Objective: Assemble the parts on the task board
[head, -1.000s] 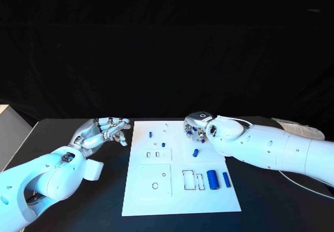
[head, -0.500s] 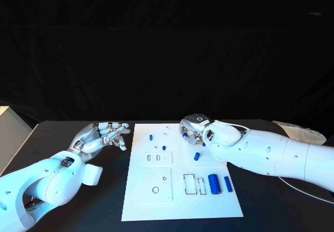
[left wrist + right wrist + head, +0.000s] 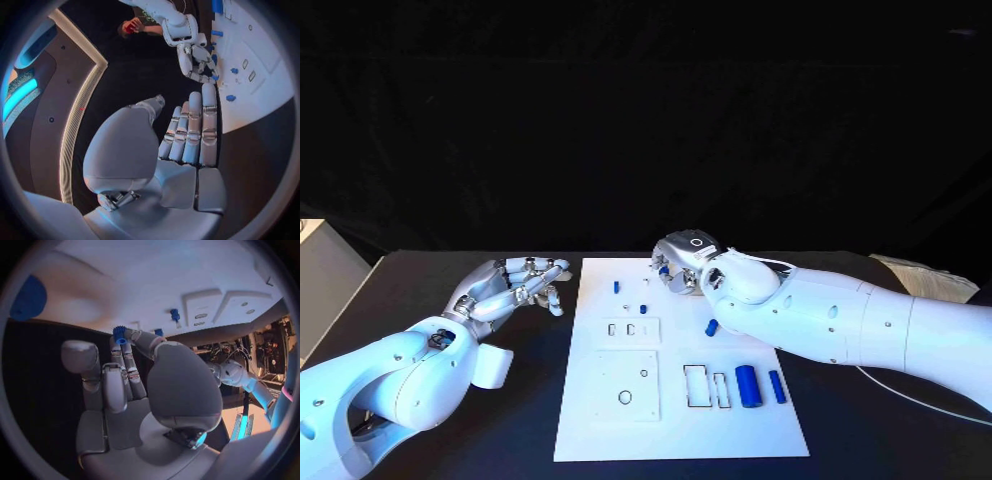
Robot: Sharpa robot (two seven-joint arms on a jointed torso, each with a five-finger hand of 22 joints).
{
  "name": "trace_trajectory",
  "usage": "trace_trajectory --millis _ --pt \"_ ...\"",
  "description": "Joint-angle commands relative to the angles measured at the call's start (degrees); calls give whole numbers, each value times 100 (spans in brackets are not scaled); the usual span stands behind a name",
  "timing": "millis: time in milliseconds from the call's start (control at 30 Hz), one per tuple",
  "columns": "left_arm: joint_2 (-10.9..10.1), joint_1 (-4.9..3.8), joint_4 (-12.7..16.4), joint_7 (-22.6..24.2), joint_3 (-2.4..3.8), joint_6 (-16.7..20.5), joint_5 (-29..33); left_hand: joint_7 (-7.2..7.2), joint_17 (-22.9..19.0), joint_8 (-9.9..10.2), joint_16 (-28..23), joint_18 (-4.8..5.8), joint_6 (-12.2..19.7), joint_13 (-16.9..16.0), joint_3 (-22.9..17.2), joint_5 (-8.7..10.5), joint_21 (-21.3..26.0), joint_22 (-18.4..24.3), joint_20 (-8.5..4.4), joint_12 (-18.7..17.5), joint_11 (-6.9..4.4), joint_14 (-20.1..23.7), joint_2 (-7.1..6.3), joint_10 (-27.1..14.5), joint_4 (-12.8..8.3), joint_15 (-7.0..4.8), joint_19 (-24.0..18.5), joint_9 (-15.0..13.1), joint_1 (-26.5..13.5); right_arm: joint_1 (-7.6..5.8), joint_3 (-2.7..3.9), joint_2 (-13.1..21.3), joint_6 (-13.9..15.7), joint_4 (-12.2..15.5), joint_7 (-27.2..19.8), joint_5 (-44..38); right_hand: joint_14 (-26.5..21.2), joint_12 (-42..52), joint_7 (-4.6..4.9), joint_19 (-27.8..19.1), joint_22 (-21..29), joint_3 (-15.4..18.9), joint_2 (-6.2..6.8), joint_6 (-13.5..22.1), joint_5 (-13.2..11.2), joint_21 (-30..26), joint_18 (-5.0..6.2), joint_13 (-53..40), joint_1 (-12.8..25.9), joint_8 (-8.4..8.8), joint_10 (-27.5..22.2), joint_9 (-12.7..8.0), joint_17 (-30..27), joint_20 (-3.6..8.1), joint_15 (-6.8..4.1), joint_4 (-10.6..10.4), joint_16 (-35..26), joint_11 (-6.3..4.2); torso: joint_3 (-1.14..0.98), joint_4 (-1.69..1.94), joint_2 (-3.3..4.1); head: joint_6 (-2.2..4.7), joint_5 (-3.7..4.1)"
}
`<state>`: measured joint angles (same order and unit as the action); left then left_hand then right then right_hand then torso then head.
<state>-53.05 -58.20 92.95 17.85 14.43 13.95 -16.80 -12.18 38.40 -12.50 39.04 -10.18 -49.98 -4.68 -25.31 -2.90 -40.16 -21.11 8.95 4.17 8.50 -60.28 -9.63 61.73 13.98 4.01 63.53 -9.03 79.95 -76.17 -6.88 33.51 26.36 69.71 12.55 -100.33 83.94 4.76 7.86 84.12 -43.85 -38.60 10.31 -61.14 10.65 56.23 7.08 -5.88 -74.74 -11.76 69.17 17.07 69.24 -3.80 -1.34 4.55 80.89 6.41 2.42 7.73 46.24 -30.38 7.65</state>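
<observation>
Nearest, at the board's (image 3: 678, 420) close end, two blue cylinders (image 3: 747, 385) lay side by side just beside a pair of empty outlined slots (image 3: 695, 385), well behind both hands and untouched. A little farther up, a short blue peg (image 3: 711, 327) lay loose on the white surface under the right forearm. The left hand (image 3: 516, 285) hovered over the black table (image 3: 444, 275) just off the board's left edge, fingers (image 3: 190, 127) straight, close together and bare, holding nothing; two small blue pegs (image 3: 643, 309) stood on the board off its fingertips. Farthest, over the board's far end, the right hand (image 3: 682, 268) was curled downward, and its wrist view showed a small toothed blue part (image 3: 119, 332) sitting at the tips of its fingers (image 3: 125, 365). It seemed pinched there, though I could not be sure the part was not simply touching them. Beyond those fingertips more small blue pegs (image 3: 175, 315) stood near raised blocks with slots (image 3: 200, 307).

By my reading, the step in hand was carrying this toothed piece to its seat at the far end of the board. The next move would call for lining the piece up squarely over its post or hole, lowering it straight without tilting, and letting go only once it sat flat; the left hand could steady the board's edge if it slid
</observation>
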Motion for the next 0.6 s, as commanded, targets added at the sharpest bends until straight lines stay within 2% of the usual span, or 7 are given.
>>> trace_trajectory --millis 33,100,200,233,467,600 --pt "0 0 23 14 5 -89 -31 1 9 -6 36 -13 21 4 -26 -18 -21 -5 0 -30 -4 37 0 -48 -8 15 -43 -9 -59 -7 6 -93 310 -108 154 -171 252 19 11 154 -6 -16 9 -8 17 7 23 -141 -67 -15 323 6 7 46 -26 23 29 -281 11 18 18 13 -1" --pt "1 0 26 13 5 -90 -34 1 9 -6 36 -13 21 4 -26 -18 -21 -5 0 -30 -4 37 0 -48 -8 15 -43 -9 -59 -9 9 -164 342 -191 155 -178 253 18 12 154 -14 -17 9 -7 20 13 22 -143 -68 -15 323 7 13 46 -25 25 32 -280 6 15 26 17 -1" --pt "8 0 30 11 5 -96 -40 1 9 -6 36 -13 21 4 -26 -18 -21 -5 0 -30 -4 37 0 -48 -8 15 -43 -9 -59 -10 10 -251 372 -297 152 -185 254 18 13 153 -8 -18 10 -6 22 8 23 -143 -68 -14 322 8 18 47 -25 26 35 -279 15 30 35 15 0" --pt "12 0 31 11 5 -98 -43 1 9 -6 36 -13 21 4 -26 -18 -21 -5 0 -30 -4 37 0 -48 -8 15 -43 -9 -59 -10 11 -270 377 -320 152 -192 254 18 13 153 -8 -18 10 -6 22 8 23 -143 -68 -14 322 8 18 47 -25 26 35 -279 12 31 39 12 0" --pt "26 0 15 6 5 -105 -59 1 9 -6 36 -13 21 4 -26 -18 -21 -5 0 -30 -4 37 0 -48 -8 15 -43 -9 -59 -11 12 -367 395 -447 148 -221 254 18 13 153 -8 -18 10 -6 22 8 23 -143 -68 -14 322 8 18 47 -25 26 35 -279 44 59 58 5 26" --pt "30 0 8 5 5 -105 -61 -2 12 -5 42 -15 26 7 -30 -18 -46 -22 3 -30 -2 46 5 -57 -14 17 -60 -10 -54 -11 12 -404 382 -479 126 -226 256 10 18 154 -26 -22 14 -1 31 22 19 -148 -71 -12 318 12 30 46 -23 34 41 -275 52 64 71 4 29"
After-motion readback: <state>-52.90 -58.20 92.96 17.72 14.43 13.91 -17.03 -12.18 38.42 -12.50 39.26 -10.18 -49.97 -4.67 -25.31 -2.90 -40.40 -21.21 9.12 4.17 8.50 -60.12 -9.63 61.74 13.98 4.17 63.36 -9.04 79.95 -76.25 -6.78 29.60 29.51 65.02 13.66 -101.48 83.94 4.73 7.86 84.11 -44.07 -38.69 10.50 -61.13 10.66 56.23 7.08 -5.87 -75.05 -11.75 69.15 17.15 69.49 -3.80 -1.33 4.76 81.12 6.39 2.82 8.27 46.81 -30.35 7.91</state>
